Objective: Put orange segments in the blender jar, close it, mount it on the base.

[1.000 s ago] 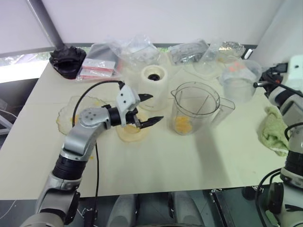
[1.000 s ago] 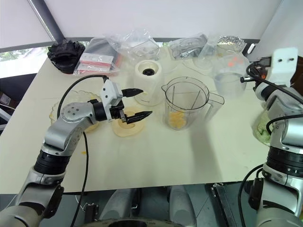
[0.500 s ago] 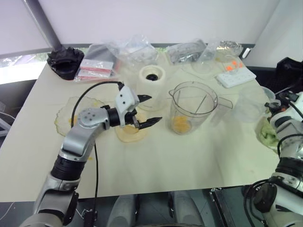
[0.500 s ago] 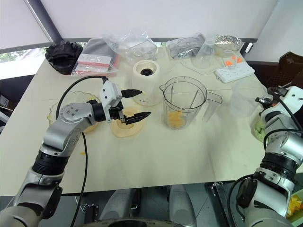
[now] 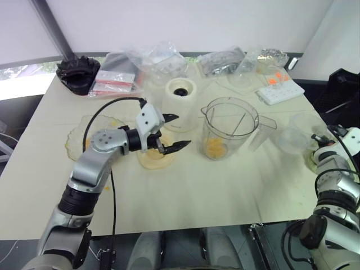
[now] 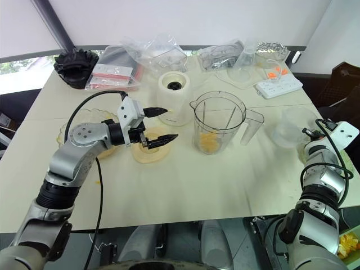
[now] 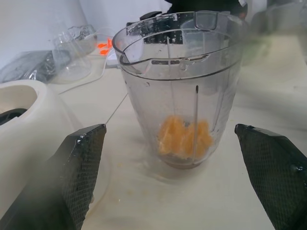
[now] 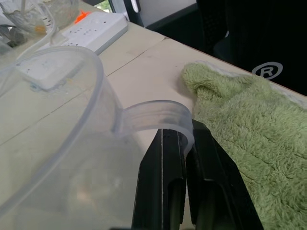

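The clear blender jar [image 5: 230, 126] stands upright and lidless at mid table, with orange segments [image 7: 184, 139] lying at its bottom. Behind it to the left is the cream base [image 5: 181, 101], its black socket facing up. My left gripper [image 5: 183, 130] is open and holds nothing; it hovers level over a flat cream lid [image 5: 153, 160], pointing at the jar a short way off. At the table's right edge, my right gripper [image 8: 184, 158] is shut on the handle of a smaller clear tub [image 5: 295, 138].
A green towel [image 8: 240, 120] lies just beside the right gripper at the table edge. A white power strip [image 5: 279, 90] sits back right. A scalloped glass dish [image 5: 76, 140] lies left, a black ruffled lump [image 5: 79, 73] back left, plastic bags [image 5: 163, 59] along the back.
My right arm has come down and outward with the clear tub, from raised at the back right to low by the table's right edge. The left gripper has stayed put.
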Motion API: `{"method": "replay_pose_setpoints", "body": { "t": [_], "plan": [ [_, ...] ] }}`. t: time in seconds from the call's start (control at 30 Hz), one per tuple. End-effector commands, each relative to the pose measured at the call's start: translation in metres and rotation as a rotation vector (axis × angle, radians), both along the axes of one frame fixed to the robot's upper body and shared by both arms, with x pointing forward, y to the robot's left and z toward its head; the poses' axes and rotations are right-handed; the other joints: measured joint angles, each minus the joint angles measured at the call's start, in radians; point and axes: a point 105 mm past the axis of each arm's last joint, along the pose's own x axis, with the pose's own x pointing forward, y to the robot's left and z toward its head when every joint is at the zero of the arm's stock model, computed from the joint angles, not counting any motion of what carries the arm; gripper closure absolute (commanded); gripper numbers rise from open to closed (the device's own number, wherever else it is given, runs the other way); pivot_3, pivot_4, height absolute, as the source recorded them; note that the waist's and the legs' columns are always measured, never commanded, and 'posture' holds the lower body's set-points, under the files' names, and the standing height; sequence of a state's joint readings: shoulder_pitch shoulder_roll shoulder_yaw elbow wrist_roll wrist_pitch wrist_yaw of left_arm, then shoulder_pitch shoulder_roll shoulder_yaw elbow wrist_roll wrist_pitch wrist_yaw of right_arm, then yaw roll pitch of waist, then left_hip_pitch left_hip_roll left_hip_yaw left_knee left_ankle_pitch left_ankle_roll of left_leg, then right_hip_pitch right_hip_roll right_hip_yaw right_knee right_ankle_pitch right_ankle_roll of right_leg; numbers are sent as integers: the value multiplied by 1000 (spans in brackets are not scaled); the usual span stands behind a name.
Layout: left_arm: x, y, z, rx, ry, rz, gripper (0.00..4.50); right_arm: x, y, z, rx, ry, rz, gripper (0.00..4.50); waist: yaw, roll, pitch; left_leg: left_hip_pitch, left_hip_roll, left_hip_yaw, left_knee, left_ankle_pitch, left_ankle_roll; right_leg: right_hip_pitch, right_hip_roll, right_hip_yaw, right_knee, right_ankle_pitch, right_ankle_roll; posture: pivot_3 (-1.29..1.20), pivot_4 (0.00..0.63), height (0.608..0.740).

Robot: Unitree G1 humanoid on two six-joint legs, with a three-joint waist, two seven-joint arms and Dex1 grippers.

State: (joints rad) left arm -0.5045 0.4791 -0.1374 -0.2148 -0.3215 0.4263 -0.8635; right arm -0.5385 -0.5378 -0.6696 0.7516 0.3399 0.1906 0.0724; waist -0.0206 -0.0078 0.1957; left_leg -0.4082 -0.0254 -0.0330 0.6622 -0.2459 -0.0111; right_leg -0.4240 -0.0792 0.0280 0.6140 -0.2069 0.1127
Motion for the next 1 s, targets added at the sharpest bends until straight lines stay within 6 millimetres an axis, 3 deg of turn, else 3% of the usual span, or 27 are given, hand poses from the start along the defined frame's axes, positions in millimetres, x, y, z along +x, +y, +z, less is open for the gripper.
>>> {"method": "replay_pose_setpoints", "body": {
  "t": [0.03,0.13,0.33,0.57,0.73,1.0],
  "plan": [
    [-5,1,9,-1,-43,-1,0,-6,-8,5,-23,-15,-16,4449,0,0,0,0,0,0,0,0,0,0,0,0,0,0,0,0,150,740],
    [-5,1,8,2,-41,0,0,-8,-6,4,-16,-18,-5,3523,1,0,0,0,0,0,0,0,0,0,0,0,0,0,0,0,150,740],
    [-6,0,7,1,-38,-1,0,-24,-7,1,-124,38,-14,338,1,0,0,0,1,0,0,0,0,0,0,0,0,0,0,0,150,740],
    [-5,1,5,5,-33,4,0,-62,3,16,-238,57,43,338,7,1,-1,0,1,-1,0,0,0,0,0,0,0,0,0,0,150,740],
    [1,14,2,42,-28,30,0,-81,37,41,-369,105,289,338,4,1,-1,0,2,-1,0,0,0,0,0,0,0,-1,0,0,150,740],
    [29,39,-9,252,-19,-33,0,-121,117,82,-476,236,896,338,11,-1,-1,0,4,0,0,0,0,0,1,-1,-1,-3,3,0,150,740]
  ]
}}
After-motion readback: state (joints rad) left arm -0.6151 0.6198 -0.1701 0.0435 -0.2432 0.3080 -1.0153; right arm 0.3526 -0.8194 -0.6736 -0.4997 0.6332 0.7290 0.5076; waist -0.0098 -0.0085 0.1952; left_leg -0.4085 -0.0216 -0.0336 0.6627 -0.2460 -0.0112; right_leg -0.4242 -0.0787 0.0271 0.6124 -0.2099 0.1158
